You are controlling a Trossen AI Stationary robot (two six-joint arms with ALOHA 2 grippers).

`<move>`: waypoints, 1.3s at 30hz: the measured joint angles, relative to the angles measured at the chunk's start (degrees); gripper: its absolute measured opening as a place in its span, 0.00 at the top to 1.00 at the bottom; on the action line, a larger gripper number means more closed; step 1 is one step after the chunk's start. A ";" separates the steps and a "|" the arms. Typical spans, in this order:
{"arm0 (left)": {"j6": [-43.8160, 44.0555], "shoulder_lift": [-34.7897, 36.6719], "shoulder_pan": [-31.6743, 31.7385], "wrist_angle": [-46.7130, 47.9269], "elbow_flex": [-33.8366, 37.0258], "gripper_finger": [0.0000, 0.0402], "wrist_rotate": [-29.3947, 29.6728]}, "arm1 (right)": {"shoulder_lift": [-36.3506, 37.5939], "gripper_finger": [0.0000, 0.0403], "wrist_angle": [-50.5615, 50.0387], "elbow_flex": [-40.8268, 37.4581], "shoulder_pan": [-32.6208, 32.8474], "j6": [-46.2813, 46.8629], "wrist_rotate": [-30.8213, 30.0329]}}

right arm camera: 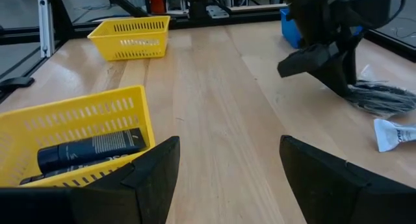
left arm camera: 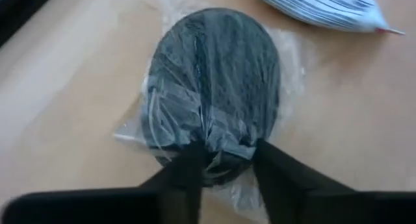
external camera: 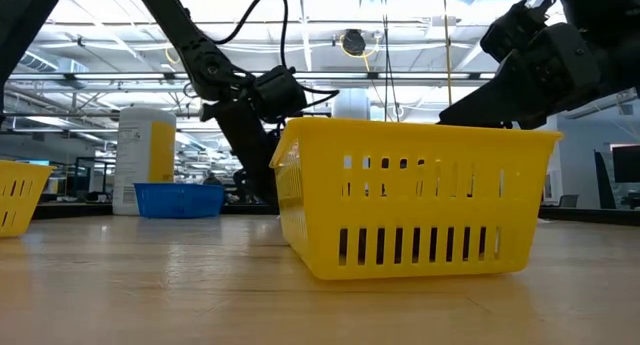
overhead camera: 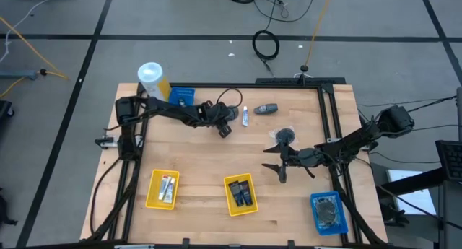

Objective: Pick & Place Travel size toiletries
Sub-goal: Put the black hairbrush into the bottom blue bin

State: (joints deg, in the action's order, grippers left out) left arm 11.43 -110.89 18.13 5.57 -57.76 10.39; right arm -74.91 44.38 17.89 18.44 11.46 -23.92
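Note:
A roundish grey clear-wrapped packet (left arm camera: 214, 74) lies flat on the wooden table, and my left gripper (left arm camera: 227, 152) is shut on its near edge. The right wrist view shows that gripper slanting down onto the packet (right arm camera: 383, 97). In the high view the left gripper (overhead camera: 225, 130) covers the packet. A thin white tube (overhead camera: 245, 117) and a small dark bottle (overhead camera: 267, 108) lie just to its right, and another dark packet (overhead camera: 286, 136) lies farther right. My right gripper (overhead camera: 278, 160) waits open and holds nothing. My left gripper pinches the packet's near edge (left arm camera: 224, 160) between its two fingers, taking wrap and grey content together. The fingers (left arm camera: 188, 169) come slanting down from the table's left side. The packet rests flat on the table.
A yellow tray (overhead camera: 163, 189) with a white tube stands near left. A yellow tray (overhead camera: 241, 194) with dark bottles stands near centre. A blue tray (overhead camera: 328, 211) with grey packets stands near right. A blue tray (overhead camera: 182, 96) and a white-and-yellow canister (overhead camera: 151, 79) stand at the far left.

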 joint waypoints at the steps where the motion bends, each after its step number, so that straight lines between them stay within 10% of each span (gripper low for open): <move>1: 0.03 0.04 -0.33 0.39 0.00 0.76 -0.11 | 0.00 0.36 -0.02 0.00 0.00 0.00 0.00; 7: 0.27 2.71 -2.22 3.77 0.24 0.98 -1.82 | 0.01 0.36 -0.02 0.00 0.02 0.04 0.14; 19: 0.85 13.62 -11.36 5.74 0.44 0.98 -12.81 | -0.58 0.36 -3.45 0.03 2.39 -8.41 4.25; 29: 0.28 14.25 -17.85 -12.18 0.33 0.98 -27.45 | -10.25 0.36 -3.40 7.45 9.67 -33.66 -12.38; 34: 0.74 14.25 -19.45 -16.37 0.33 0.99 -28.54 | -15.89 0.37 -1.06 12.06 10.78 -41.34 -30.47; 39: 1.06 14.25 -20.16 -18.18 0.33 0.97 -28.44 | -17.63 0.40 1.22 13.04 10.68 -45.29 -23.92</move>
State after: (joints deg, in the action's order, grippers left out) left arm 12.49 -96.64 -2.02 -12.61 -57.43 -18.05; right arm -92.54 45.60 30.93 29.11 -33.82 -47.84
